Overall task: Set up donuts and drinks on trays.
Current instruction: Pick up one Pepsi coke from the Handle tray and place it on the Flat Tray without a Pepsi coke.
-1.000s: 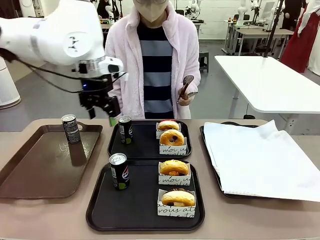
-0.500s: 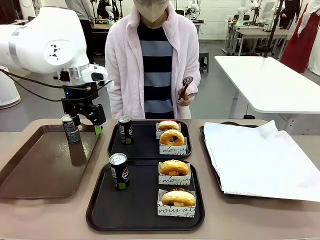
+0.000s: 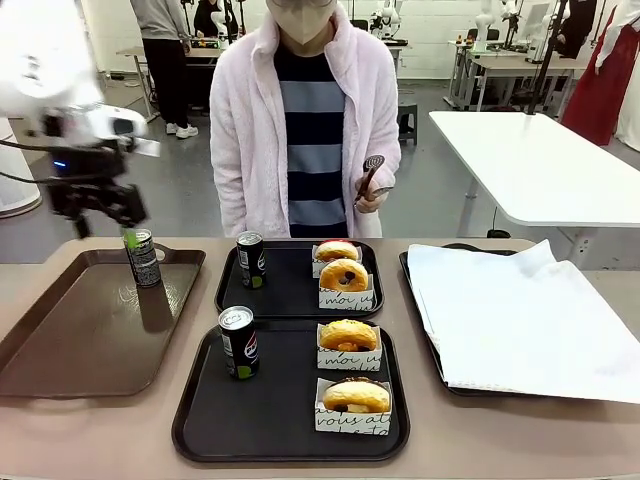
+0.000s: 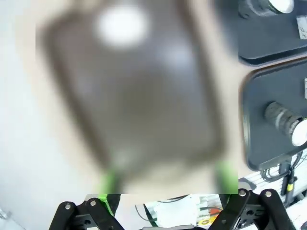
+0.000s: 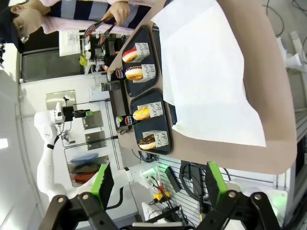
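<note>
Front view: two black trays sit in the middle of the table, the far tray (image 3: 290,290) behind the near tray (image 3: 280,420). The far one holds a soda can (image 3: 250,259) at its left and two donuts (image 3: 343,274) in white paper holders at its right; the near one holds a second can (image 3: 238,341) at its left and two more donuts (image 3: 349,336) at its right. A third can (image 3: 141,256) stands at the far end of the long brown tray (image 3: 80,340) on the left, and a tray lined with white paper (image 3: 520,320) lies on the right. A person in a pink jacket stands at the far side, one hand (image 3: 375,198) holding tongs (image 3: 370,170). The left gripper (image 3: 95,205) hangs motion-blurred at the far left, above and behind the brown tray, close to the third can; its jaws stand apart with nothing between them. Its own wrist camera shows the green pads (image 4: 109,182) wide apart over a heavily smeared brown tray, with cans cut off at the picture's right edge. The right wrist view looks across the whole table from afar; the right gripper (image 5: 156,184) is spread wide and empty, and the donuts there are clear enough to tell their icing.
</note>
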